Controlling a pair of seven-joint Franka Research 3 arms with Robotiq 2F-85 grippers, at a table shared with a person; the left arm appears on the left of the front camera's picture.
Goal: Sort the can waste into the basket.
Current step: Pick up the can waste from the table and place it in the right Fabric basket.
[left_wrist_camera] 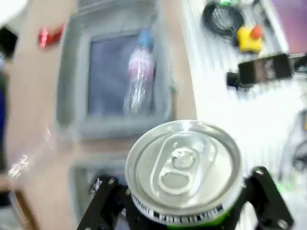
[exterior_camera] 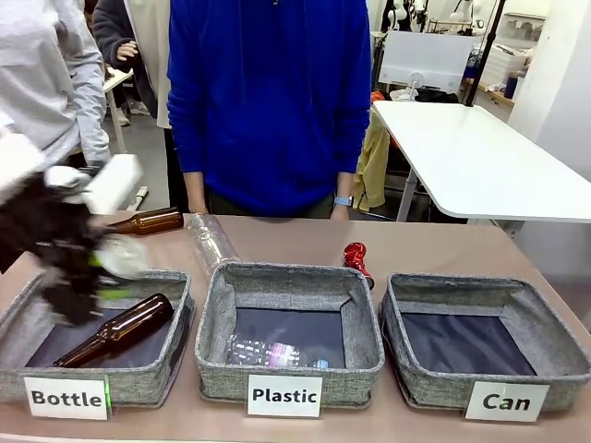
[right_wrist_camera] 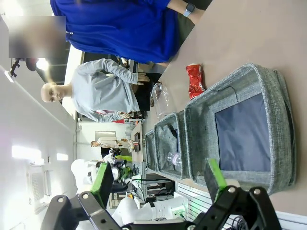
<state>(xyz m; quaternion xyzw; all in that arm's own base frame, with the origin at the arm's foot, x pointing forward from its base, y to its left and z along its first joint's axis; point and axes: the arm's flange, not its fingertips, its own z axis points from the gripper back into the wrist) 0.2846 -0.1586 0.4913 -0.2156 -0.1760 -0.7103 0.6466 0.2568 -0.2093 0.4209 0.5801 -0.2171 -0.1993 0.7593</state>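
My left gripper (left_wrist_camera: 184,213) is shut on a dented can (left_wrist_camera: 184,165) with a silver top and a dark printed side. In the front view that can (exterior_camera: 121,257) is a motion-blurred pale shape in the left gripper (exterior_camera: 97,272), above the back of the Bottle basket. A shiny red can (exterior_camera: 355,259) lies on the table behind the gap between the Plastic and Can baskets, and the same red can (right_wrist_camera: 194,79) (left_wrist_camera: 50,36) appears in both wrist views. The grey basket (exterior_camera: 434,389) labelled "Can" stands at the right with nothing in it. My right gripper (right_wrist_camera: 158,181) is open, held back from that basket (right_wrist_camera: 240,82).
The Bottle basket (exterior_camera: 171,365) holds a brown bottle (exterior_camera: 115,330). The Plastic basket (exterior_camera: 214,360) holds a clear bottle (exterior_camera: 268,353). Another brown bottle (exterior_camera: 148,221) and a clear plastic bottle (exterior_camera: 211,242) lie on the table behind them. A person in blue stands at the far edge.
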